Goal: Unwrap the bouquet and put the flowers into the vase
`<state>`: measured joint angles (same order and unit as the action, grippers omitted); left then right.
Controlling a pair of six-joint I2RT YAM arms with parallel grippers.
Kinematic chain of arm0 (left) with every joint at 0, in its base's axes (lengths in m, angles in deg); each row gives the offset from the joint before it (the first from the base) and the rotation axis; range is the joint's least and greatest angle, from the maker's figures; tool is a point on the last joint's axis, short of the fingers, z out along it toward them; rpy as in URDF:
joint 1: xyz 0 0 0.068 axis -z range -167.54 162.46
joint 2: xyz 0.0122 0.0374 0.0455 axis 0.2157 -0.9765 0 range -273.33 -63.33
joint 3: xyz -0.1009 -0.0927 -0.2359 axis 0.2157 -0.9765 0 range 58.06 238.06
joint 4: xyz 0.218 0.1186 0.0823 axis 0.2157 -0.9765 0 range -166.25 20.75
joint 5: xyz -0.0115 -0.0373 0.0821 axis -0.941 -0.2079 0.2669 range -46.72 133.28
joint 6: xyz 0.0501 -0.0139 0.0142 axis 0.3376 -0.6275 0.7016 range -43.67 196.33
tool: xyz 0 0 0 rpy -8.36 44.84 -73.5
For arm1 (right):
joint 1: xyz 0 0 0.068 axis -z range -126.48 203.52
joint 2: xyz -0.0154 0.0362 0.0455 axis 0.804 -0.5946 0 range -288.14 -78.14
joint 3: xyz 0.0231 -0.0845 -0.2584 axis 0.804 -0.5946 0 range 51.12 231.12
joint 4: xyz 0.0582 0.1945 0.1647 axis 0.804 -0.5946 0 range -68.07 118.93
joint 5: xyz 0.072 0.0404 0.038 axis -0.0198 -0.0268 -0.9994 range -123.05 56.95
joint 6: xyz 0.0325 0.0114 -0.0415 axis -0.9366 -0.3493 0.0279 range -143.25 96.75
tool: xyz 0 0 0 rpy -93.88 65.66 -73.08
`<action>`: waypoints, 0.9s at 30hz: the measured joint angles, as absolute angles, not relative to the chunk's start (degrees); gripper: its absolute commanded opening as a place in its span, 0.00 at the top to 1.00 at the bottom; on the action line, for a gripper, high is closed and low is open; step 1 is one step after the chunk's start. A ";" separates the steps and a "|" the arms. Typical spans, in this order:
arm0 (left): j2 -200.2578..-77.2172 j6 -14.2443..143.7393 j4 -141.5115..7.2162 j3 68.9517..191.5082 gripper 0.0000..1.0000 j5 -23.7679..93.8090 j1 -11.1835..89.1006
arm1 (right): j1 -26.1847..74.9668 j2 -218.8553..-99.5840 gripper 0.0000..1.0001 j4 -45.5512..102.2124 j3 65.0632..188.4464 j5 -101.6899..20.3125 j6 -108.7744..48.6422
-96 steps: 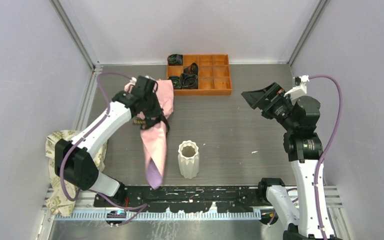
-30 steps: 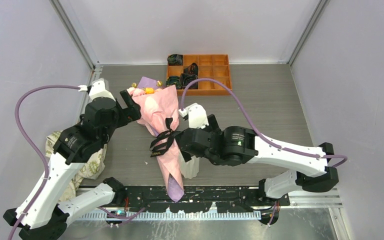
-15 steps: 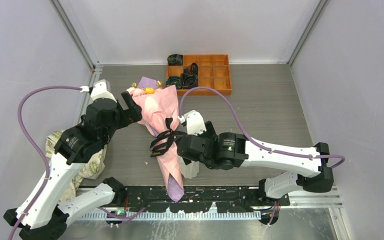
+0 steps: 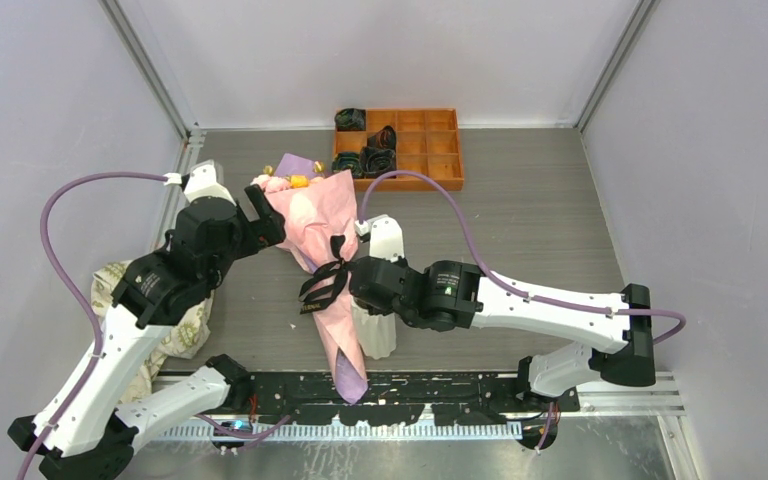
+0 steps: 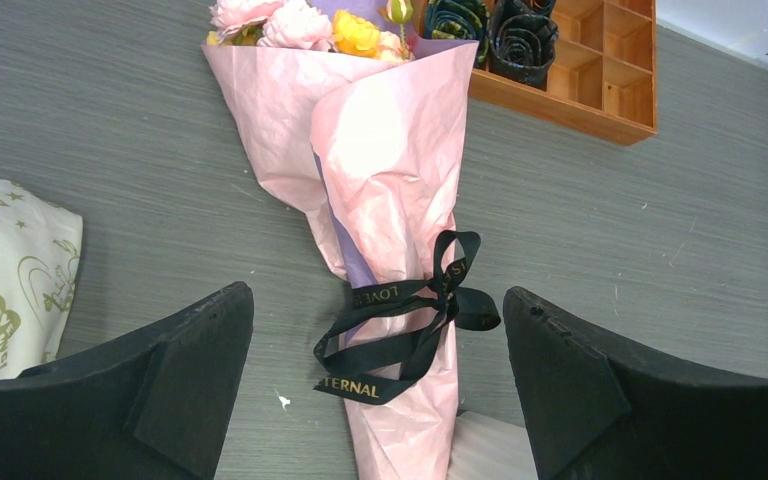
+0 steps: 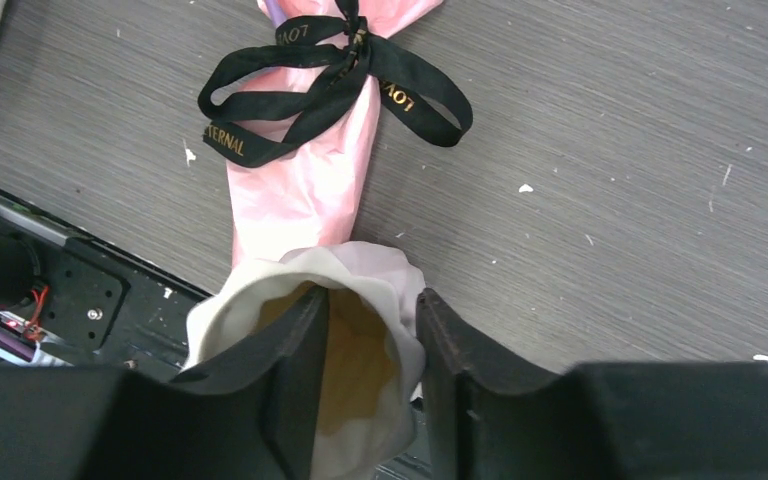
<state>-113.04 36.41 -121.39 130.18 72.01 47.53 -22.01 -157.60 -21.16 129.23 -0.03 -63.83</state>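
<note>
From the top, your bouquet (image 4: 318, 232) lies wrapped on the table (image 4: 550, 220), with its wide end toward the orange tray (image 4: 430, 150) and its narrow tip at the near edge. Your left pincer (image 4: 263, 214) sits just beside the wide end. Your right arm (image 4: 530, 298) reaches across over the vase (image 4: 380, 338), which stands just beside the paper cone's lower part.

On the left wrist, your pincer's fingers (image 5: 195, 370) stand wide apart above the bouquet. Its black ribbon (image 5: 410, 325) is tied, the flowers (image 5: 305, 22) show pink and yellow at the open end, and a printed cloth (image 5: 10, 260) lies off to the left.

On the right wrist, your right pincer (image 6: 372, 300) straddles the vase rim, one finger inside the mouth and the other at the outer wall. The fingers look close to that wall, but you cannot tell from here whether they have clamped it
</note>
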 measured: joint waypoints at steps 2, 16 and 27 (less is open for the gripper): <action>-113.04 36.41 -121.26 129.98 0.06 71.99 47.53 | -21.96 -157.60 0.87 -21.01 129.20 -0.34 -63.94; -113.85 36.32 -118.90 127.42 0.06 69.94 47.53 | -19.67 -156.07 0.99 -20.88 128.09 -2.02 -66.17; -115.49 36.27 -117.13 125.72 0.06 68.71 47.53 | -5.90 -151.52 0.99 -20.59 124.40 -1.17 -64.07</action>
